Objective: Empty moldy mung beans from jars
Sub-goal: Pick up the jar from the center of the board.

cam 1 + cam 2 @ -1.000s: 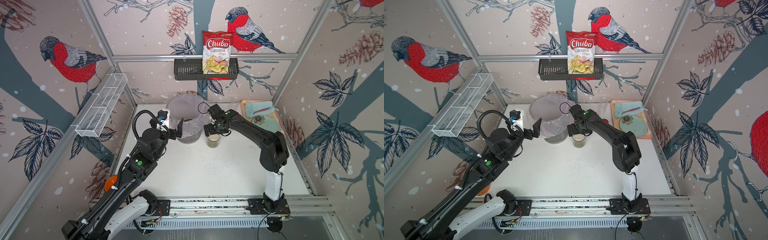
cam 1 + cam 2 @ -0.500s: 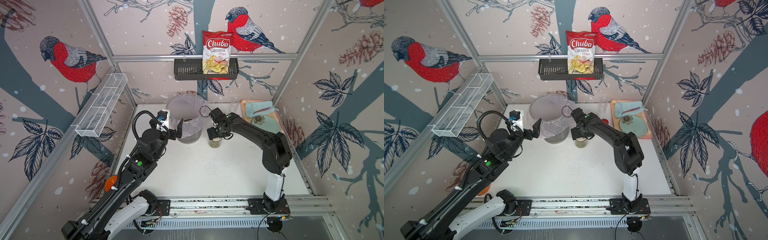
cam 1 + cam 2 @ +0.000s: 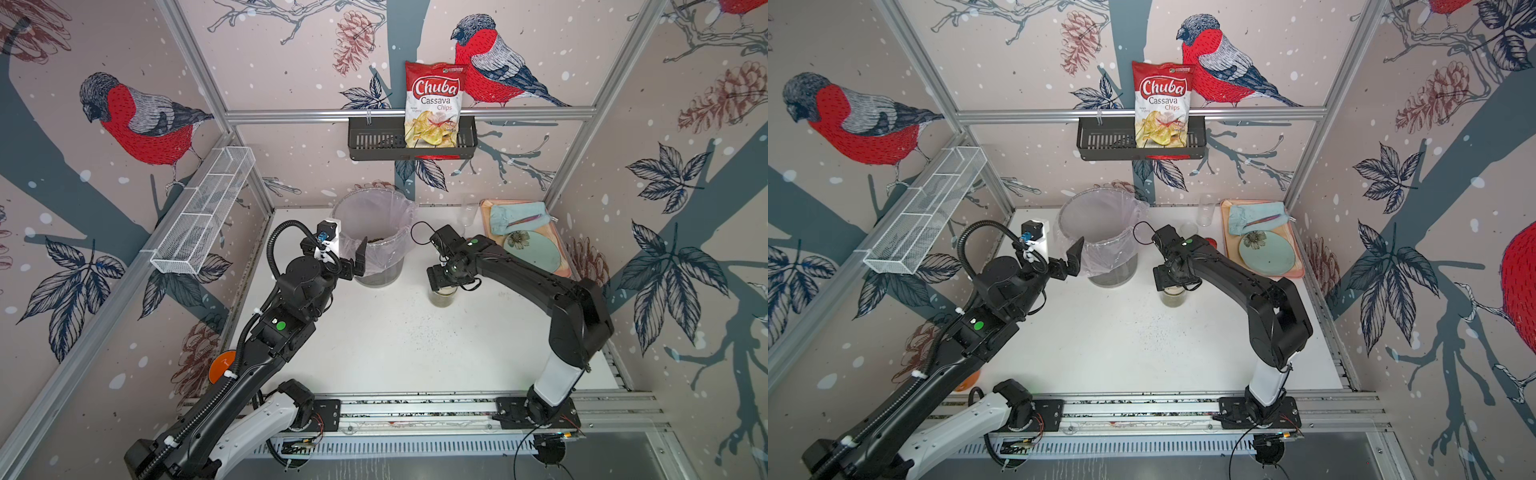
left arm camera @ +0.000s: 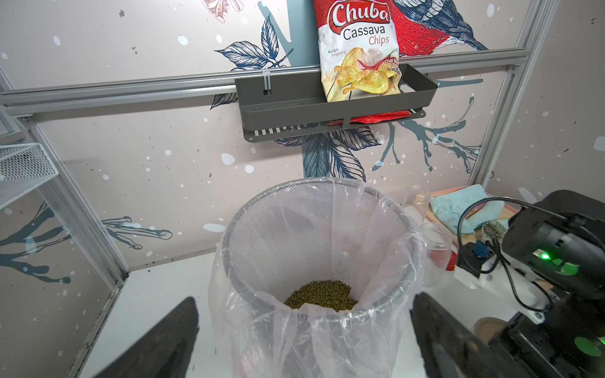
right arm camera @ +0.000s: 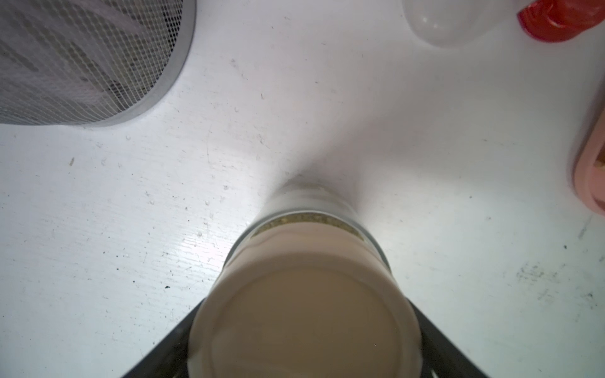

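Note:
A small clear jar [image 3: 442, 297] [image 3: 1173, 298] with a beige lid [image 5: 302, 311] stands upright on the white table, right of the bin. Mung beans [image 5: 301, 220] show through its wall just under the lid. My right gripper [image 3: 443, 289] [image 3: 1172, 289] [image 5: 302, 330] points straight down over it, shut on the lid, with a dark finger pressed against each side. A heap of mung beans [image 4: 322, 294] lies in the bottom of the lined grey mesh bin [image 3: 380, 270] [image 4: 294, 235]. My left gripper [image 3: 357, 264] [image 3: 1073, 259] [image 4: 304, 327] hovers open at the bin's near rim, holding nothing.
A lidless clear jar [image 4: 437, 242] [image 5: 438, 23] and a red lid [image 4: 450, 261] [image 5: 563, 19] sit behind my right arm. A tall clear glass [image 3: 1206, 210] and a pink tray [image 3: 1227, 224] with a plate and blue cloth are at the back right.
My right gripper has moved to the front right, along with the beige-lidded jar, and its jaws have closed in on the lid. The left arm has not moved.

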`<control>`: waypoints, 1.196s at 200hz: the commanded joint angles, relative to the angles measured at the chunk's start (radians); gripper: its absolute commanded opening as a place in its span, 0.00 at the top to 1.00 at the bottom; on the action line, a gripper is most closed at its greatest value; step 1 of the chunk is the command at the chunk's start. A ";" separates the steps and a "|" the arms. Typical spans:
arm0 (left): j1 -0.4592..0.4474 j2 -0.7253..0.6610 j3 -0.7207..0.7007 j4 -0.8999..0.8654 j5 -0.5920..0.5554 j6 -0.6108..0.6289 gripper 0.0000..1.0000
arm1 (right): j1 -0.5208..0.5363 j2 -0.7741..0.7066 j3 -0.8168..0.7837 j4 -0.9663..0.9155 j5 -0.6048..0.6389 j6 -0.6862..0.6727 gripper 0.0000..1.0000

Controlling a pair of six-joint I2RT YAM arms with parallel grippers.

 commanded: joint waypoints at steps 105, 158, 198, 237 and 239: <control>0.001 0.000 0.029 0.044 -0.001 -0.030 0.01 | -0.006 -0.065 -0.047 -0.012 -0.029 0.002 0.10; 0.001 0.017 0.032 0.041 0.007 -0.031 0.01 | 0.007 -0.063 -0.024 -0.039 -0.010 -0.001 0.19; 0.001 0.013 0.027 0.044 -0.003 -0.026 0.01 | 0.030 -0.035 -0.001 -0.069 0.031 -0.001 0.19; 0.001 0.007 0.020 0.047 -0.011 -0.025 0.01 | 0.048 0.007 0.006 -0.086 0.088 0.004 0.19; 0.001 0.007 0.020 0.047 -0.011 -0.025 0.01 | 0.049 0.008 0.004 -0.085 0.089 0.004 0.19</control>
